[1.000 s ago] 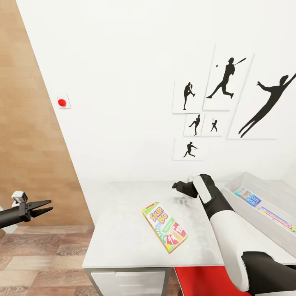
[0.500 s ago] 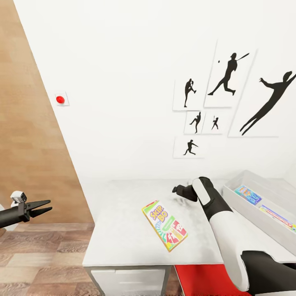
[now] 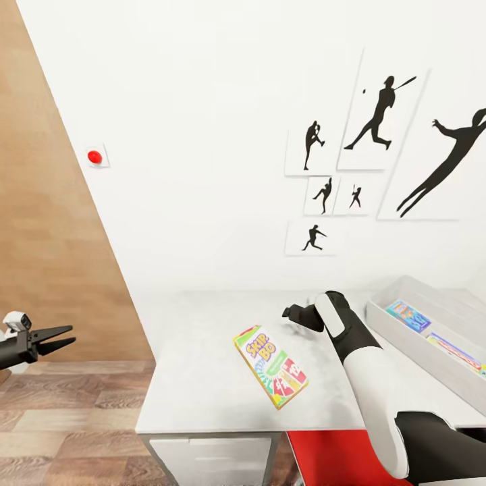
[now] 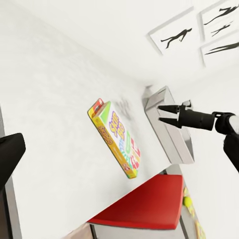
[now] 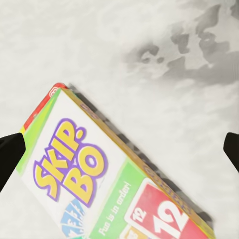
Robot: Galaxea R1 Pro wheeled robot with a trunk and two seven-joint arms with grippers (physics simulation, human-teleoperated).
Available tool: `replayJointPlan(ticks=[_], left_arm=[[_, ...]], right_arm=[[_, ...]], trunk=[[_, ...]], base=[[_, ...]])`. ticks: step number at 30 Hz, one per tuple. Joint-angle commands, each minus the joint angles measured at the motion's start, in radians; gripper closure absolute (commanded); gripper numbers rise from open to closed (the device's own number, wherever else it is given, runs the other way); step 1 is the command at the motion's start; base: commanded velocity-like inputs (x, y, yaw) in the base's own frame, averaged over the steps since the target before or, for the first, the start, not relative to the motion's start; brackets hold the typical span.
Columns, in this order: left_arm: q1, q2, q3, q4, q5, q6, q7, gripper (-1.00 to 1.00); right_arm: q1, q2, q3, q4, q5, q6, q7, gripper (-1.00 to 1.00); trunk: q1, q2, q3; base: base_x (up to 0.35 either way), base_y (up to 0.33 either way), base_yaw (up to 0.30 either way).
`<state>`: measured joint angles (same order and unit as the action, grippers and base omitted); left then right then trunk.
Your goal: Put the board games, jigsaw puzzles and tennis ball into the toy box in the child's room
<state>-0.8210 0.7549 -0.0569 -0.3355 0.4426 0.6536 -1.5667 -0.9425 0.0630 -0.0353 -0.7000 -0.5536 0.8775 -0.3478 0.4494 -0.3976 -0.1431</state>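
A yellow, red and green "Skip-Bo" board game [image 3: 270, 366] lies flat on the light grey table [image 3: 196, 337], near its front edge. My right gripper [image 3: 287, 312] hovers open just above the tabletop, a little behind and right of that box. In the right wrist view its fingers spread wide over the board game's [image 5: 99, 189] title end. The grey toy box [image 3: 391, 331] stands at the table's right end and holds two flat colourful items [image 3: 408, 317]. My left gripper [image 3: 59, 336] hangs open off the table's left, over the floor. The bed is out of view.
A red chair [image 3: 331, 455] is tucked under the table front by my right arm. White drawers [image 3: 209, 462] sit below the tabletop. A wall with black athlete pictures [image 3: 378, 115] backs the table. Wood floor [image 3: 67, 432] lies to the left.
The head camera has tilted slightly, shifting the wall pictures up. My left gripper has drifted a little left. The board game and right gripper keep their places.
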Motion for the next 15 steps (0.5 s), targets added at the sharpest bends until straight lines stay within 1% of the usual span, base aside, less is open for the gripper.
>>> replayJointPlan(ticks=[1,6,15], left_arm=[[-0.001,0.001,-0.006,0.000,0.009,0.011,-0.004,-1.00],[-0.001,0.002,-0.006,0.000,0.016,0.011,-0.004,-1.00],[-0.001,0.003,-0.006,0.000,0.018,0.011,-0.004,-1.00]], right_arm=[[-0.001,0.001,-0.004,-0.001,-0.012,0.003,-0.009,-1.00],[-0.001,-0.001,-0.004,-0.001,-0.022,0.008,-0.006,-1.00],[0.010,-0.005,-0.005,0.003,-0.024,0.011,-0.004,-1.00]], trunk=[[0.001,-0.002,-0.004],[0.001,-0.002,-0.012],[0.001,-0.002,-0.027]], base=[[0.000,0.000,0.000],[0.000,0.000,0.000],[0.000,0.000,0.000]])
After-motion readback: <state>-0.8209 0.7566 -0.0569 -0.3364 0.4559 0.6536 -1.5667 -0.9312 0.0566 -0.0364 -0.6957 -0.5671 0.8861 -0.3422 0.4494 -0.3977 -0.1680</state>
